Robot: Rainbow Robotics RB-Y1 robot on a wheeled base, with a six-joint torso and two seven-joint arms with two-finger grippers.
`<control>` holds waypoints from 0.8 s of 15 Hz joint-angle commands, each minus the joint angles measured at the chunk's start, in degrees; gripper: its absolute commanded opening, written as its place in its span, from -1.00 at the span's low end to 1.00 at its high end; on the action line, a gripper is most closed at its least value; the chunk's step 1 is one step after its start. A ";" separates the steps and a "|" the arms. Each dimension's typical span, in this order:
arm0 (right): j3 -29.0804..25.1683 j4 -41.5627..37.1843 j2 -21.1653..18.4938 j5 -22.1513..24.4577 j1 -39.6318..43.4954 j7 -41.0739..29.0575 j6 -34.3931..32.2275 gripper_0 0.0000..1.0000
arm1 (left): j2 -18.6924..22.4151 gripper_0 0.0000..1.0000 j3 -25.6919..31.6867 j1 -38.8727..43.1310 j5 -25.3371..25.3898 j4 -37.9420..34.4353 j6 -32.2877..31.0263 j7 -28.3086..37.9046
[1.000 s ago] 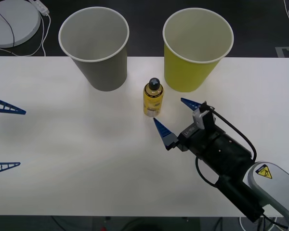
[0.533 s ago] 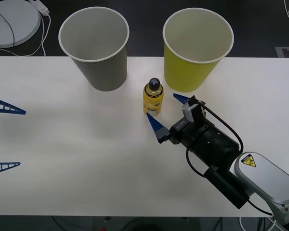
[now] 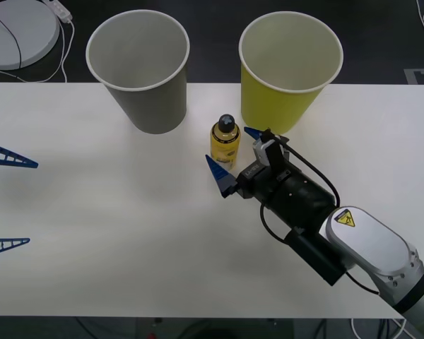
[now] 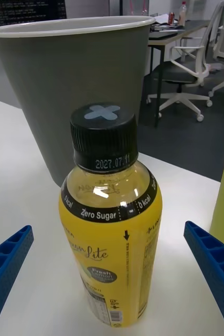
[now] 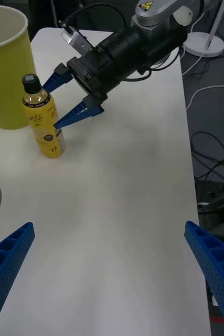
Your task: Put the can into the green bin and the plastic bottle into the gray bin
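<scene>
Right gripper (image 3: 233,154) spread wide beside the bottle (image 3: 225,143), at frame centre in your front view.
Bottle stands upright on the white table (image 3: 127,233), just below the gap between the gray bin (image 3: 139,69) at upper left of centre and the green bin (image 3: 288,70) at upper right of centre; both bins stand upright. You see one blue finger (image 3: 218,175) low and to the left of the bottle's base and the other near the green bin's foot, neither visibly pressing the label. In your right wrist view the bottle (image 4: 110,220) stands between the two fingers with gaps on both sides, black cap on, gray bin (image 4: 64,79) behind it. Left gripper (image 3: 7,200) waits at the far left edge, fingers wide apart; its wrist view shows the bottle (image 5: 42,122) and right gripper (image 5: 67,100) far off.
</scene>
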 commanded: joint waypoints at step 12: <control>1.01 5.93 2.82 0.98 -5.59 -1.22 0.42 1.00 | 0.00 1.00 0.00 0.00 0.00 0.00 0.01 0.00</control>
